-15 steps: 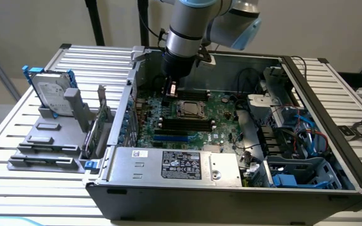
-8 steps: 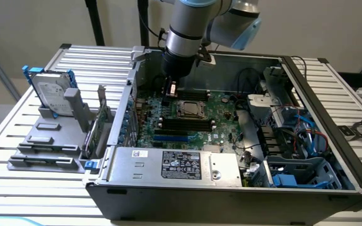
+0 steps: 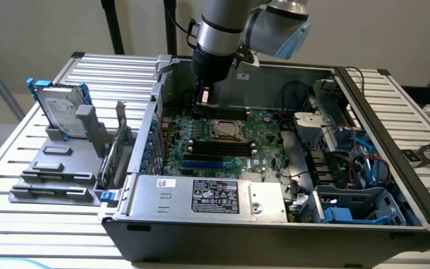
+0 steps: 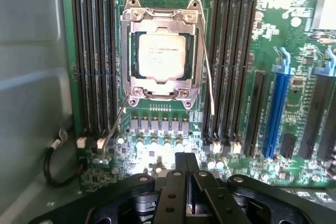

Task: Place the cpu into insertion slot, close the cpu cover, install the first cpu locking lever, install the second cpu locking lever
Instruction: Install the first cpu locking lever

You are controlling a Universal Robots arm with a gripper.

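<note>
Wrist view, closed claw (image 4: 185, 157) cropped, cpu (image 4: 161, 54) framed

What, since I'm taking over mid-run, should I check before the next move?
1. cpu lying flat in place: ok.
2. cover down over the cpu: ok.
3. lever latched: not ok, it appears to stand free.
4. other lever latched: not ok, it also appears free.
5. tool shut and empty: ok.
6. tool apart from cover: ok.

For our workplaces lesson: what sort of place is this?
Probably a robotics lab bench for computer assembly: a silver-grey robot arm above an open black computer case, on a ribbed aluminium table.
</note>
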